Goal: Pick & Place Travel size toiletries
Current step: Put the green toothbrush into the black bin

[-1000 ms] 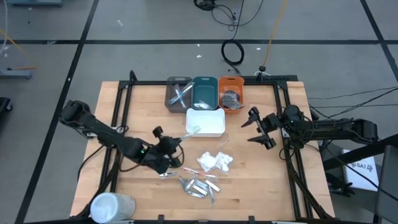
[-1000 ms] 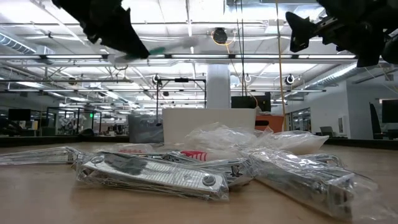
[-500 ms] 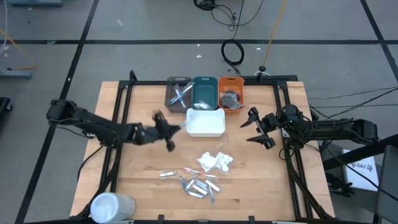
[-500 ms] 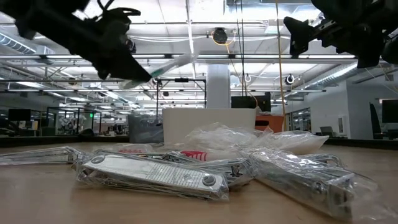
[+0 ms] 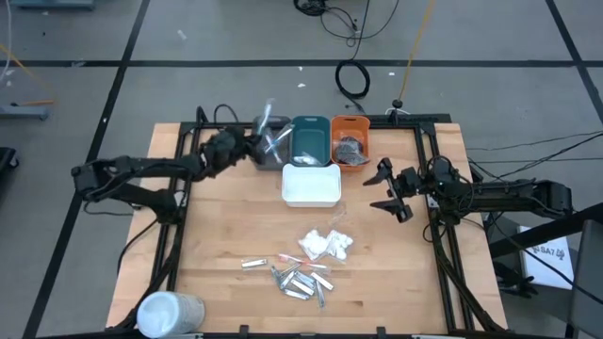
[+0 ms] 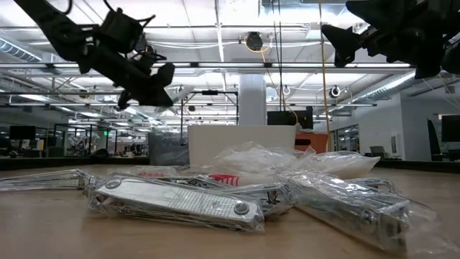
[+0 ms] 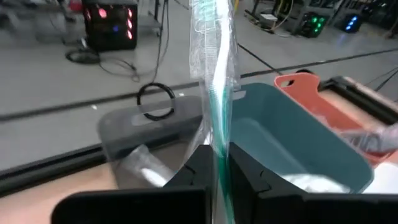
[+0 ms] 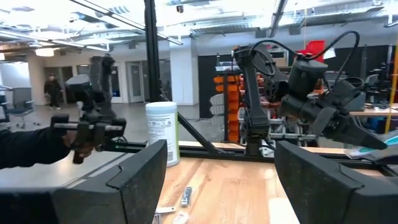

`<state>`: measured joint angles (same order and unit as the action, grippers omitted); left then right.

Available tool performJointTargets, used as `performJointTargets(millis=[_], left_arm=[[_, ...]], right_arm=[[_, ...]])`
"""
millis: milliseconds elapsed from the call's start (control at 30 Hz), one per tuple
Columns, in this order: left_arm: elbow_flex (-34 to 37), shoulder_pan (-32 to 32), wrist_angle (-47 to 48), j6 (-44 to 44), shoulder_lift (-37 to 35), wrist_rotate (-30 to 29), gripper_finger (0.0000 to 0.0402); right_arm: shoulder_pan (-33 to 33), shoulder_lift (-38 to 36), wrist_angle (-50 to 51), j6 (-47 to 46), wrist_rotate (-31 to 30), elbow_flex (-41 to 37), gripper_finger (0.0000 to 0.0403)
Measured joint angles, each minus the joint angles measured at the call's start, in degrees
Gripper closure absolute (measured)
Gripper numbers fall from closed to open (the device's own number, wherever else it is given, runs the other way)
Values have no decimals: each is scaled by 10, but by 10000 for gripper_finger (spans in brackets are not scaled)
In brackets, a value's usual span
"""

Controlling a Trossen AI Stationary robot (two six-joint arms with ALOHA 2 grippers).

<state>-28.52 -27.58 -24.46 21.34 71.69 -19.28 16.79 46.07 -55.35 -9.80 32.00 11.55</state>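
Observation:
My left gripper [image 5: 252, 146] hovers at the near left end of the grey tray [image 5: 271, 141], shut on a slim teal-striped stick in clear wrap [image 7: 214, 74]. The stick's free end [image 5: 266, 114] reaches out over the grey tray. More wrapped sticks lie in that tray. White packets [image 5: 326, 245] and silver sachets [image 5: 298, 282] rest on the table near its front. My right gripper [image 5: 381, 188] waits open to the right of the white tray [image 5: 312, 185], with nothing between its fingers. My left gripper pinches the wrapped stick near one end [image 7: 217, 155] between its two fingers [image 7: 244, 169]. The fingers come nearly level from the table's left, and the stick runs on ahead of them. It is lifted clear, above the grey tray.
A teal tray [image 5: 310, 141] and an orange tray [image 5: 350, 143] with dark items stand right of the grey one along the far edge. A big white cylinder [image 5: 171, 312] lies at the near left corner. A black frame [image 5: 179, 169] borders the table.
My left gripper has swung from the middle of the table toward the far edge, up to the grey tray, rolling as it went. It has stayed shut on the wrapped stick, which has travelled with it, clear of the table.

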Motion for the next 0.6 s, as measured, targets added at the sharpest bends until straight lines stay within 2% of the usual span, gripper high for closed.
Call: performJointTargets(millis=[133,333,600], left_arm=[[-16,-12,4,21,53,27,395],[-32,-13,3,60,125,-7,367],[-32,-13,1,62,143,-18,357]], right_arm=[[0,0,5,0,-8,0,122],[0,0,10,0,-7,0,122],[0,0,22,0,-7,0,122]])
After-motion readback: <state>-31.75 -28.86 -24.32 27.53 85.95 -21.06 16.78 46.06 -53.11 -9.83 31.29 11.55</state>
